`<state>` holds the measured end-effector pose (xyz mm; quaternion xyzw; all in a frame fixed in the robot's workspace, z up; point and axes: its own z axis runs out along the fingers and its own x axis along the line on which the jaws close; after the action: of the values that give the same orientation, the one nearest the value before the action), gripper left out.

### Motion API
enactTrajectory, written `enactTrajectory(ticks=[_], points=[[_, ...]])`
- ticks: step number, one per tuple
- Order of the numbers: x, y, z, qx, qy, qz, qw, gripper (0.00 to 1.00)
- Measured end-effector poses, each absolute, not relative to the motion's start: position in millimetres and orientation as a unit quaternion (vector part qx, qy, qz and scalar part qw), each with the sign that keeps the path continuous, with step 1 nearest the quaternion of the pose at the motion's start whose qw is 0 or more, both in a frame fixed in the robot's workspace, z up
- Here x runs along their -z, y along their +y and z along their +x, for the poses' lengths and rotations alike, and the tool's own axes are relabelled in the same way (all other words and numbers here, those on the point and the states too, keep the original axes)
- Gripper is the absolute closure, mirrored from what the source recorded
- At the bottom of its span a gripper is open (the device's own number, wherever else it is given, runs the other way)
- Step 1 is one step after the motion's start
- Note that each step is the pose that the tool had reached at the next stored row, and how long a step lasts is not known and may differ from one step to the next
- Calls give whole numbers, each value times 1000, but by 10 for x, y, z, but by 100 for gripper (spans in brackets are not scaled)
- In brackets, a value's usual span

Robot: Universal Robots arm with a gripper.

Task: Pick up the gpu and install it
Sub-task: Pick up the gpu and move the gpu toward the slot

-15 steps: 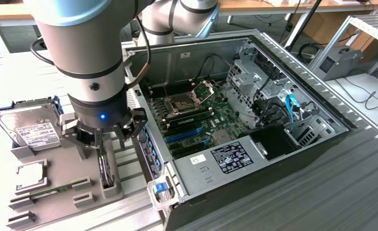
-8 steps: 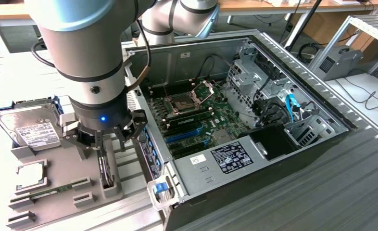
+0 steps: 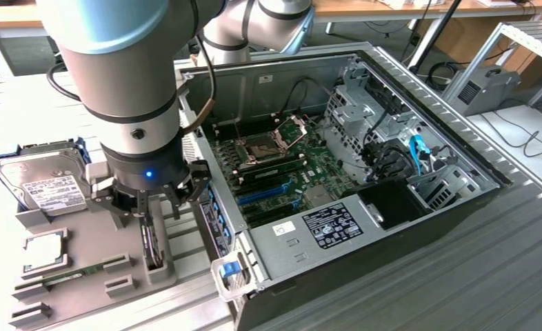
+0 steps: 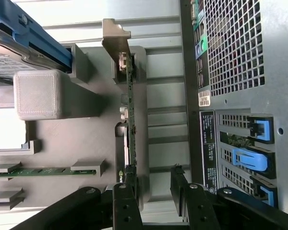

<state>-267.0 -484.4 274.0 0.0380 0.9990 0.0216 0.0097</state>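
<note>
The gpu (image 3: pixel 152 247) stands on edge in a slot of the grey holder plate (image 3: pixel 87 238) at the exterior view's left, beside the open computer case (image 3: pixel 345 172). In the wrist view the gpu (image 4: pixel 130 96) is a thin dark card seen edge-on, with its silver bracket (image 4: pixel 116 36) at the far end. My gripper (image 3: pixel 156 212) hangs just above the card, open and holding nothing. Seen from the wrist, the gripper (image 4: pixel 151 194) has one finger (image 4: pixel 122 203) over the card's near end and the other finger (image 4: pixel 182 194) off to the case side.
On the holder plate lie a silver hard drive (image 3: pixel 41 183) in a blue frame, a processor chip (image 3: pixel 45 252) and a green memory stick (image 3: pixel 69 276). The case's motherboard shows blue card slots (image 3: pixel 271 193). The case's rear panel (image 4: pixel 230 72) runs close beside the gpu.
</note>
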Motion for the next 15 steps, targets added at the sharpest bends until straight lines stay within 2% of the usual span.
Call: enactTrajectory(ticks=[15], points=[[-2631,-4844,-2670,-22,999,38,9,58]])
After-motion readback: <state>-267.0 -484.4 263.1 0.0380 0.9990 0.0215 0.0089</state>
